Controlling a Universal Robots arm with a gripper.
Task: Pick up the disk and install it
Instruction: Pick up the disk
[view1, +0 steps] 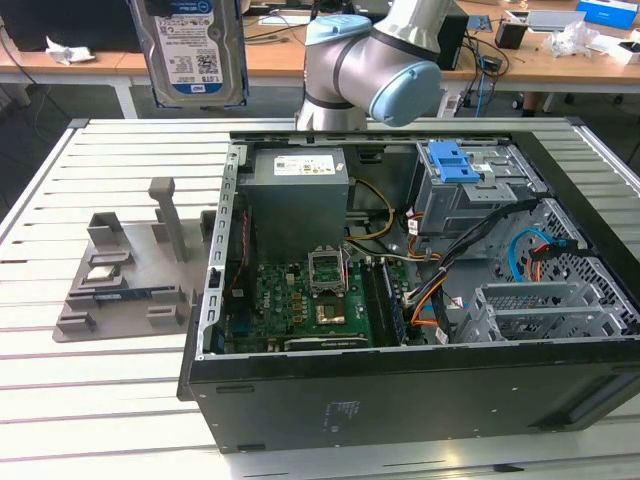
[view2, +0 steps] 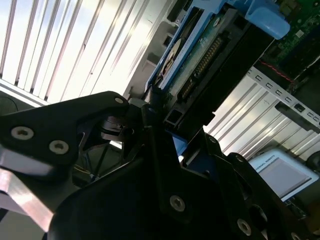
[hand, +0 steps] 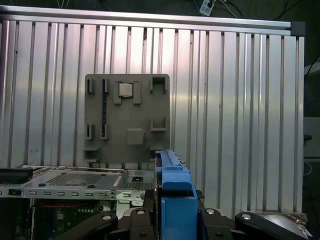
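The disk (view1: 196, 50) hangs upright at the top of the frame, toward the exterior view's left, with its white-and-blue label facing the camera and its upper part cut off by the frame edge. It is clear of the table, above the table's far edge and well apart from the open computer case (view1: 400, 400). In the second wrist view the gripper (view2: 159, 107) is closed on it: black fingers (view2: 150, 125) press on either side of one end of the drive, whose blue carrier frame and connector row run away from the jaws. In the first wrist view the blue frame (hand: 175, 200) stands edge-on between the black finger links. The arm (view1: 380, 60), grey with pale blue joint caps, sits at the top centre of the exterior view, just beside the disk on the exterior view's right. Below it the case lies on its side with the cover off, showing a grey power supply box (view1: 297, 190) with a white sticker, a green motherboard (view1: 300, 300), a metal drive cage (view1: 475, 200) with a small blue latch plate (view1: 452, 160) on top, and orange and blue cables (view1: 530, 250). On the exterior view's left, near the case, a grey fixture plate (view1: 100, 312) with upright holders rests on the slatted aluminium table (view1: 100, 400). Wooden desks (view1: 90, 62) cross the background.
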